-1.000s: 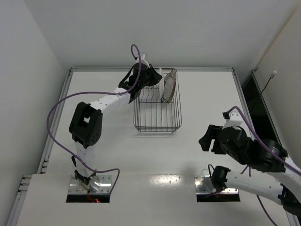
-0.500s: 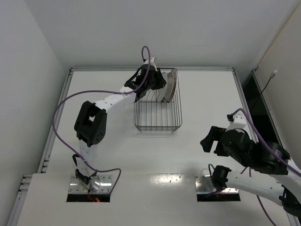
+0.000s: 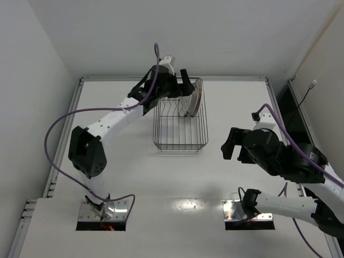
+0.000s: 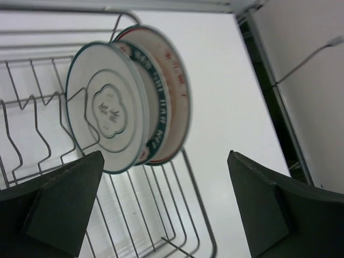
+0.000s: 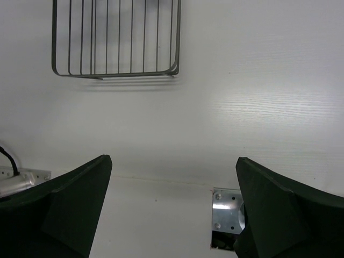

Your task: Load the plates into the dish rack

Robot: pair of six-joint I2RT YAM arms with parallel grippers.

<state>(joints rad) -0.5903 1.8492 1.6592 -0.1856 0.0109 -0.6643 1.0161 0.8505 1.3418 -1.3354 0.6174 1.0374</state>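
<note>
Left wrist view: blue plate, orange plate and a third between them stand on edge, stacked face to face and touching, upper left of centre.
Rack (image 3: 180,131): holds all three plates at its far end, upper right of the basket in the top view.
Left jaws: wide open with nothing between them, one at each lower corner of the wrist frame, clear of all three plates.
Key relation: plates lie straight ahead of the left jaws with a visible gap. The blue plate is the nearest, its underside facing the camera.
Right jaws: wide open and empty over the bare surface (image 5: 215,107). The rack's near end is in the upper left of that frame, well apart.
Nearer arm: left, by far.
Judgement: all three plates look loaded. What remains is likely a straight pull-back of the left arm. A sideways sweep could catch the blue plate's rim.
</note>
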